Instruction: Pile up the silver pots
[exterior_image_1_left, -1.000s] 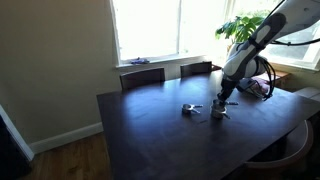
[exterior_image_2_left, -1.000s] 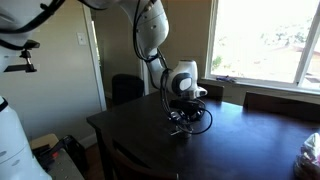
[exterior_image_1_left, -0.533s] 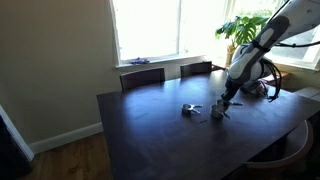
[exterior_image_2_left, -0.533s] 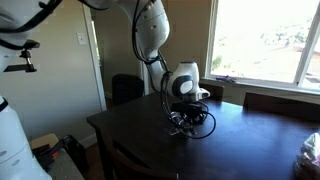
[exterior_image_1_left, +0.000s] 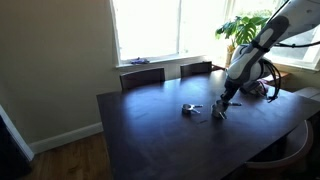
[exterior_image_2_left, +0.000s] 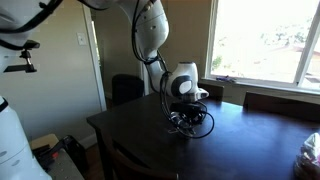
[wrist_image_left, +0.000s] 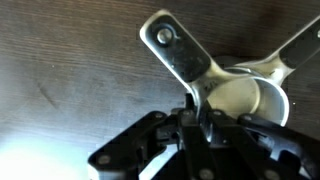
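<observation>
One broad dark wooden table (exterior_image_1_left: 150, 135) fills both exterior views. A white robot arm (exterior_image_1_left: 252, 45) reaches down to it, with its black gripper (exterior_image_1_left: 221, 110) low at the tabletop. In the wrist view the jaws stand narrow, pinched on the rim of a small round shiny silver metal pot (wrist_image_left: 245, 98), whose flat handle (wrist_image_left: 178, 48) points away. Another small silver pot (exterior_image_1_left: 189, 109) lies near the gripper, apart from it, on the table.

Dark brown woodgrain table (exterior_image_1_left: 150, 130); shiny silver pots (wrist_image_left: 238, 97); black tool (wrist_image_left: 196, 122); white arm (exterior_image_1_left: 268, 30); green plant (exterior_image_1_left: 238, 28).
</observation>
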